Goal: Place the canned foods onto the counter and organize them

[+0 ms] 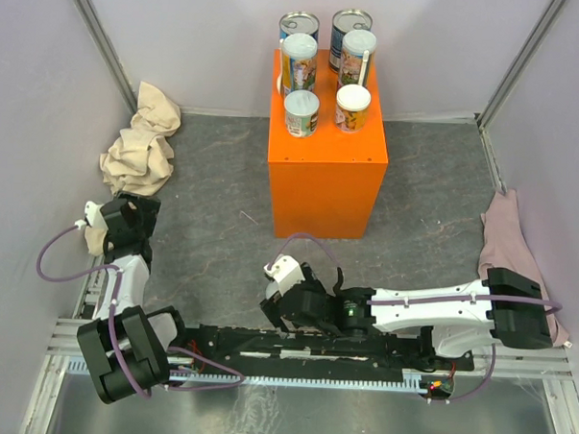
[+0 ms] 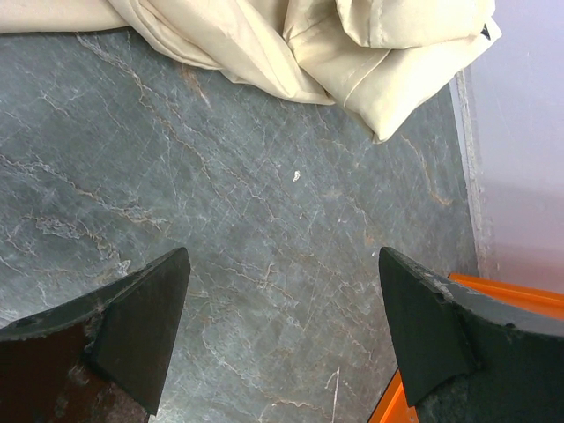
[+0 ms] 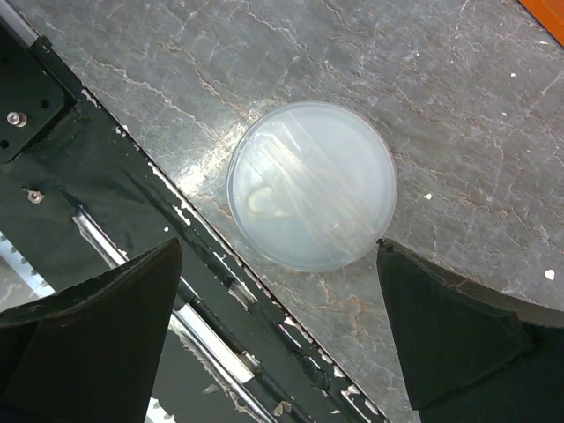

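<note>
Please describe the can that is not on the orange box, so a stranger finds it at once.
Start at the black rail along the near edge. Beside it, under the open right gripper, stands a can with a pale translucent lid. It alone is on the grey table; the other cans stand on the orange box.

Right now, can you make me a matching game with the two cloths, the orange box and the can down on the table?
Things:
1 beige cloth
2 pink cloth
3 orange box
4 lone can

Places:
A under the other cans
B beside the black rail
C far left
D far right

Pairs: 1-C, 2-D, 3-A, 4-B
</note>
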`<action>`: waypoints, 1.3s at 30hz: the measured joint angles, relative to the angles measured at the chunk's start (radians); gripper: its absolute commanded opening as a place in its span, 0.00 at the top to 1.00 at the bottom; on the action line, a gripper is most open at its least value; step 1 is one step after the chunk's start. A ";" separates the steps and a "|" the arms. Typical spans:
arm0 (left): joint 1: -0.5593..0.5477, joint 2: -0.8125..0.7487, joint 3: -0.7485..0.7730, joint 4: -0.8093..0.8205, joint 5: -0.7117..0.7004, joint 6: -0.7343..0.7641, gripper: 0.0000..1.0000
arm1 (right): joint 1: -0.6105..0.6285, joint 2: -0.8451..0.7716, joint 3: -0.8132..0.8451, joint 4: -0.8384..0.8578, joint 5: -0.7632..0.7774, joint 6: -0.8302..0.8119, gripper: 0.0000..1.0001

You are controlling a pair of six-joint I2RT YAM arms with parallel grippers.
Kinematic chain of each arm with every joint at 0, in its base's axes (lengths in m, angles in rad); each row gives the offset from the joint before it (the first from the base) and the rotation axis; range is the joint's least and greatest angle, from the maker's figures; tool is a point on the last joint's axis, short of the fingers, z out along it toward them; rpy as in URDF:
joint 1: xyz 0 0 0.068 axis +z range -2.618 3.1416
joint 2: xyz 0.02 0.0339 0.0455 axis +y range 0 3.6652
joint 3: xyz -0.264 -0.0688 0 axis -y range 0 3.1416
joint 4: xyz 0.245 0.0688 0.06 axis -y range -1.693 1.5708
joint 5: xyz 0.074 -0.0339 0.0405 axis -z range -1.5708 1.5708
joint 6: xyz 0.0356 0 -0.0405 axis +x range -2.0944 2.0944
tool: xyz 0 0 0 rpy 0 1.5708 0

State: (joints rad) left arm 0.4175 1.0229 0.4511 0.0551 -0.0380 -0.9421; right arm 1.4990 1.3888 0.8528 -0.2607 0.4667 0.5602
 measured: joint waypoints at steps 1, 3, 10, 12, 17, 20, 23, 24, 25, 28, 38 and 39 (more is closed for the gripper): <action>0.000 0.000 0.000 0.002 0.001 0.000 0.07 | 0.000 0.001 0.000 0.003 0.005 0.000 0.01; 0.000 0.000 0.000 0.002 0.006 0.000 0.07 | 0.000 0.001 0.000 0.009 0.011 0.000 0.01; 0.000 0.000 0.000 0.004 0.014 -0.001 0.07 | 0.000 0.024 0.000 0.020 0.040 0.001 0.00; 0.000 0.000 0.000 0.004 0.014 -0.001 0.07 | 0.000 0.035 0.000 0.021 0.047 0.001 0.00; 0.000 0.000 -0.001 0.005 0.016 -0.001 0.07 | 0.000 0.055 0.000 0.021 0.062 0.002 0.00; 0.000 0.000 -0.003 0.007 0.017 -0.002 0.07 | 0.000 0.065 0.000 0.031 0.068 0.003 0.00; 0.000 0.000 -0.006 0.007 0.019 -0.005 0.07 | -0.007 0.081 0.000 0.051 0.069 0.003 0.00; 0.000 0.000 -0.006 0.007 0.019 -0.005 0.07 | -0.009 0.086 0.000 0.056 0.069 0.003 0.00; 0.000 0.000 -0.007 0.008 0.019 -0.006 0.07 | -0.013 0.093 0.000 0.067 0.069 0.003 0.00; 0.000 0.000 -0.008 0.008 0.019 -0.006 0.07 | -0.021 0.107 0.000 0.092 0.068 0.002 0.01; 0.000 0.000 -0.008 0.008 0.022 -0.006 0.07 | -0.052 0.136 -0.014 0.183 0.061 0.000 0.03; 0.000 0.000 -0.008 0.008 0.022 -0.006 0.07 | -0.055 0.138 -0.016 0.188 0.058 0.000 0.04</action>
State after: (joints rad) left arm 0.4175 1.0229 0.4435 0.0631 -0.0158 -0.9485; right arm 1.4437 1.5265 0.8371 -0.0723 0.5247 0.5598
